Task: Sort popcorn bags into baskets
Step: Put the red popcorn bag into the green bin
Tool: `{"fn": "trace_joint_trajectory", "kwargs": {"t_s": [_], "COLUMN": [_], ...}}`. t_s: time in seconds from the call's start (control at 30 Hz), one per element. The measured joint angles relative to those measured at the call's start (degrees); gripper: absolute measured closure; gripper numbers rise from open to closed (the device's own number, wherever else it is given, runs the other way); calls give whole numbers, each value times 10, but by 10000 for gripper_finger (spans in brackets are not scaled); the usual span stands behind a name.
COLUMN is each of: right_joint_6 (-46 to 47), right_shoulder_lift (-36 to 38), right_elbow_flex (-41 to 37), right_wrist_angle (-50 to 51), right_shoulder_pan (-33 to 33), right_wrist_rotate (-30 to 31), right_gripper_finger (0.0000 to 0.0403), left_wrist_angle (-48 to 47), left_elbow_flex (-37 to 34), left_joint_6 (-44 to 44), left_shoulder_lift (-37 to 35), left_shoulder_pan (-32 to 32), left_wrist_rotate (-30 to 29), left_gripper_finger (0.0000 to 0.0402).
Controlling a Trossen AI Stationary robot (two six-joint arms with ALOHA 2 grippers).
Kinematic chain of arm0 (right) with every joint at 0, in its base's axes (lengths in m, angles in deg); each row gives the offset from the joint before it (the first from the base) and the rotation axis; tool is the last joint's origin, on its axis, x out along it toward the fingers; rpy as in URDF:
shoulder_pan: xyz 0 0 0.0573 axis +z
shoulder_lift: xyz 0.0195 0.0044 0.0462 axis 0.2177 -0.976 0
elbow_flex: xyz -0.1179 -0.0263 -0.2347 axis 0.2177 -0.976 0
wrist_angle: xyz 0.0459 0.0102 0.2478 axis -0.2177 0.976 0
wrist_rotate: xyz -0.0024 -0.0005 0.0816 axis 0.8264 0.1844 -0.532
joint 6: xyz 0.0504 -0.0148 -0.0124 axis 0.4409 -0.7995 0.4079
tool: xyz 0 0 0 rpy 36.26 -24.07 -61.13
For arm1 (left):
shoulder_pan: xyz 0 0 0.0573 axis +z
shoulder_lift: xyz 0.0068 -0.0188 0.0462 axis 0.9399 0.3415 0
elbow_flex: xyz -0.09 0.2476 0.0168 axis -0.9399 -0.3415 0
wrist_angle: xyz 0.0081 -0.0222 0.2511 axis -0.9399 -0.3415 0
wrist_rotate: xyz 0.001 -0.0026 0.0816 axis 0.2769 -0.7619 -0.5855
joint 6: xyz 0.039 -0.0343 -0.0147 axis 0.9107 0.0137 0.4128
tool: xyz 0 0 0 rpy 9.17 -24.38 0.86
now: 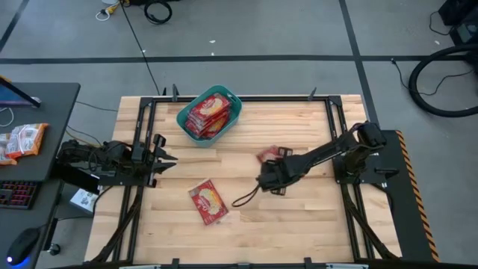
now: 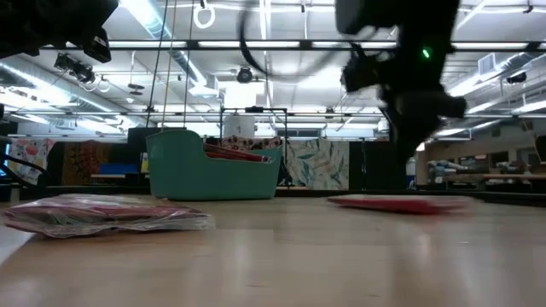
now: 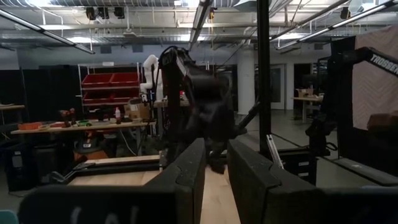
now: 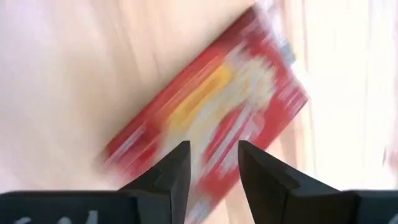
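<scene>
High view first: wooden bench [image 1: 299, 224] with a dark frame round it, teal basket [image 1: 210, 116] at the far edge, left of centre, holding several red popcorn bags [image 1: 208, 113] stacked inside. One loose red bag [image 1: 208, 202] lies flat on the near-left part of the bench, well apart from the basket. Another red bag [image 1: 266, 155] lies near the middle, partly hidden under the right arm. Right end effector [image 1: 264, 178] is reached out over the bench just beside that middle bag, hanging above it; its wrist view looks down on a red packet [image 4: 211, 118] with a yellow-cream centre, blurred, the two dark fingers [image 4: 176, 171] spread apart with a clear gap and nothing between them. Left end effector [image 1: 166, 158] sits at the left edge of the bench, raised, pointing across toward the right arm; its fingers [image 3: 186, 174] show a narrow gap in the wrist view, parted, holding nothing. Low view: basket [image 2: 213, 170] stands far back with bag edges poking above its rim, one bag [image 2: 102, 215] flat on the near left, the other [image 2: 397, 203] flat on the right below the dark blurred arm. Orange-and-white snack packets [image 1: 21, 140] lie on a side desk [image 1: 52, 104] left of the bench.
</scene>
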Motion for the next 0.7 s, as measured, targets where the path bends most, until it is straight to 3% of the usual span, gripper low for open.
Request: {"fn": "trace_joint_trajectory", "kwargs": {"t_s": [0.2, 0.47, 0.7], "right_joint_6": [12, 5, -16], "right_shoulder_lift": [0, -4, -34], "right_elbow_flex": [63, 17, -1], "right_wrist_angle": [-28, -255, -335], "right_shoulder_pan": [-14, -50, -98], "right_wrist_rotate": [49, 56, 46], "right_gripper_finger": [266, 266, 266], "left_wrist_angle": [0, 1, 9], "left_elbow_flex": [0, 0, 0], "left_joint_6": [0, 0, 3], "left_shoulder_lift": [0, 0, 0], "left_shoulder_pan": [0, 0, 0], "left_wrist_rotate": [0, 0, 0], "left_gripper_finger": [329, 329, 329]}}
